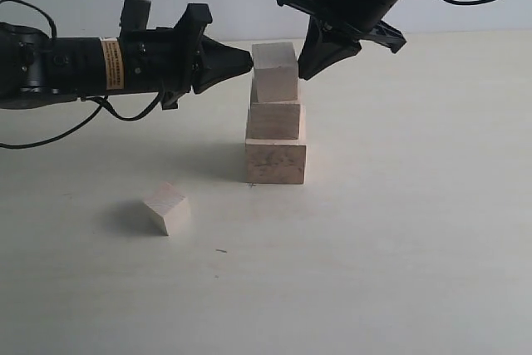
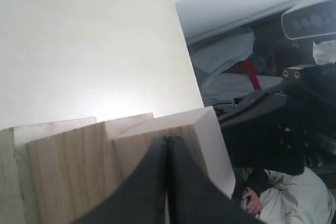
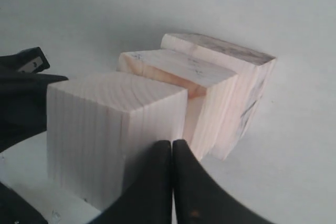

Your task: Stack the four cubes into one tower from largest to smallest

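Stacking three-quarters done: tower (image 1: 275,135) of three mid-desk, smallest cube (image 1: 167,209) loose toward near-left corner. Flanking top cube (image 1: 275,71), left gripper (image 1: 246,61) and right gripper (image 1: 307,71), jaws together, empty. Remaining: placing smallest atop.

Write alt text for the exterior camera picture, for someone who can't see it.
Three pale wooden cubes stand stacked centrally, largest lowest, with the shut left pincer and shut right pincer flanking the top cube. The smallest cube lies apart on the table, nearer the camera.
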{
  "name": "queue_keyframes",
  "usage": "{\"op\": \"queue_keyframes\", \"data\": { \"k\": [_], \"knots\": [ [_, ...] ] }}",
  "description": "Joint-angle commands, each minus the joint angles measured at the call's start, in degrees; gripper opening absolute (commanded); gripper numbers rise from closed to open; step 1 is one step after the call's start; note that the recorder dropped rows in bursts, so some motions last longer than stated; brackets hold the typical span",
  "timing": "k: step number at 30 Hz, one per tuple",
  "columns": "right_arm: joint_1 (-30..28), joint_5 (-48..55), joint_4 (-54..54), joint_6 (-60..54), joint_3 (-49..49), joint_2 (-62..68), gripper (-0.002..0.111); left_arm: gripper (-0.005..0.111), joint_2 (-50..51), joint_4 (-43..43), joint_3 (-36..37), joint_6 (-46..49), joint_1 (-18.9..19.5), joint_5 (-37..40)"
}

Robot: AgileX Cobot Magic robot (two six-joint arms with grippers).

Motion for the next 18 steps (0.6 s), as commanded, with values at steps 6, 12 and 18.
{"op": "queue_keyframes", "data": {
  "k": [6, 12, 18],
  "knots": [
    [0.0, -0.2, 3.2, -0.6, 0.2, -0.7, 0.0, 0.0, -0.6, -1.2, 0.2, 0.7, -0.3, 0.9],
    [0.0, -0.2, 3.3, -0.6, 0.2, -0.7, 0.0, 0.0, -0.6, -1.0, 0.2, 0.7, -0.3, 0.1],
    [0.0, -0.2, 1.4, -0.6, 0.2, -0.8, 0.0, 0.0, -0.6, -0.6, 0.2, 0.7, -0.3, -0.1]
  ]
}}
